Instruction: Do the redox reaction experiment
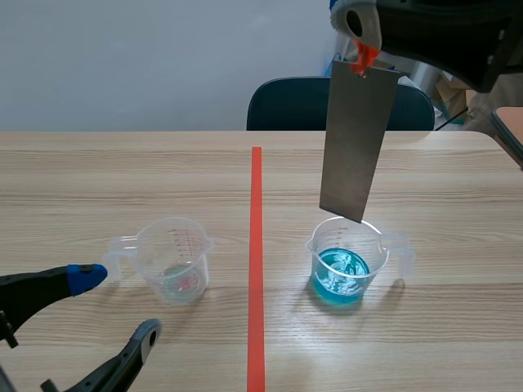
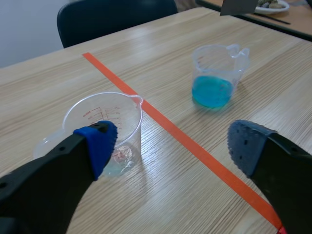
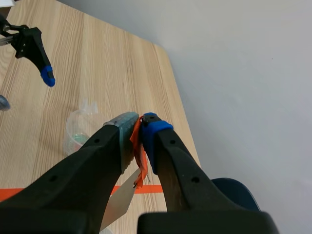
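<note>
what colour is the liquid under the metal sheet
Bright blue liquid in the clear plastic cup; best in the scene view.

Our left gripper (image 1: 118, 306): low, fingers spread wide. Our right gripper (image 1: 360, 49): raised high, fingers pinched together on the metal strip (image 1: 353, 147).
</note>
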Robot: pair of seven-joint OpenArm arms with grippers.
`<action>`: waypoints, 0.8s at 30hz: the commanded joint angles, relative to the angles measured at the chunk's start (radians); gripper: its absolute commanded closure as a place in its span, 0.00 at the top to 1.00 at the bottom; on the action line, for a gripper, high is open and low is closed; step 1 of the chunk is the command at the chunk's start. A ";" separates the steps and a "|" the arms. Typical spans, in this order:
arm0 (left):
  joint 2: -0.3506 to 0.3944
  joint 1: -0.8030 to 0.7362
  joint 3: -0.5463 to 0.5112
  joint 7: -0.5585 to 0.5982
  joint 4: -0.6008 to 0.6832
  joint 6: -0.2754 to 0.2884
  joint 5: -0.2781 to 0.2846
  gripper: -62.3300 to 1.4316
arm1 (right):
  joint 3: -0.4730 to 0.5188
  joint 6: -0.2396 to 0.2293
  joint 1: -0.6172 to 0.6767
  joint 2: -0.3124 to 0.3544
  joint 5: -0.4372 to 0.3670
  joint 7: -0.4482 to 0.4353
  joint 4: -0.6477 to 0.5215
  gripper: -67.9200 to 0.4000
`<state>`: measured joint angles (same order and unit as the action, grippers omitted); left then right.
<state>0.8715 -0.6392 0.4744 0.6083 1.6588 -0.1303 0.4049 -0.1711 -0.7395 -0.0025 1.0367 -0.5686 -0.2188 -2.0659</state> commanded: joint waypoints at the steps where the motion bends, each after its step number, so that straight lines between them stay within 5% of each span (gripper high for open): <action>1: 0.002 -0.006 -0.004 0.042 0.026 0.002 -0.004 0.91 | 0.010 -0.006 -0.011 0.005 -0.011 -0.008 -0.013 0.01; 6: 0.008 -0.031 -0.006 0.138 0.026 0.014 -0.010 0.98 | 0.010 -0.006 -0.011 0.005 -0.011 -0.008 -0.013 0.01; 24: -0.023 -0.028 -0.004 0.124 0.025 0.013 -0.028 1.00 | 0.010 -0.006 -0.011 0.005 -0.012 -0.010 -0.013 0.01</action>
<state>0.8532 -0.6701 0.4641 0.7151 1.6588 -0.1196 0.3817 -0.1711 -0.7395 -0.0025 1.0367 -0.5686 -0.2188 -2.0659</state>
